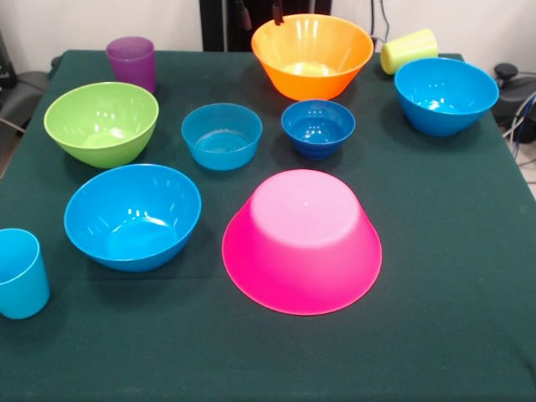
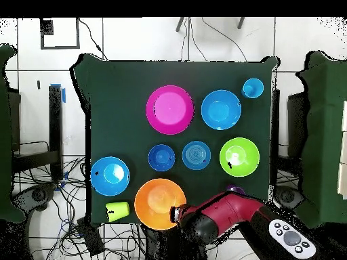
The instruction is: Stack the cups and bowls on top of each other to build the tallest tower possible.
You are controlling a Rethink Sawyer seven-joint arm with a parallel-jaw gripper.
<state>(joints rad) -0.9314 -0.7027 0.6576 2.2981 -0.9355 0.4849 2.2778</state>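
The big pink bowl (image 1: 301, 239) (image 2: 169, 109) lies upside down mid-table. The big orange bowl (image 1: 311, 52) (image 2: 157, 202) stands upright by the robot's side. The small dark-blue bowl (image 1: 317, 127) (image 2: 161, 157) and the small light-blue bowl (image 1: 221, 134) stand between them. No bowl or cup rests on another. The purple cup (image 1: 131, 61) and the light-blue cup (image 1: 18, 273) stand upright. The yellow-green cup (image 1: 409, 50) lies on its side. My gripper (image 1: 260, 12) (image 2: 177, 215) is open and empty at the orange bowl's rim, with only its tips in the front view.
A green bowl (image 1: 101, 121) and two medium blue bowls (image 1: 132, 215) (image 1: 445, 94) stand upright on the dark green table (image 1: 452, 335). In the overhead view the red arm (image 2: 223, 213) reaches in beside the orange bowl. Cables lie on the floor around the table.
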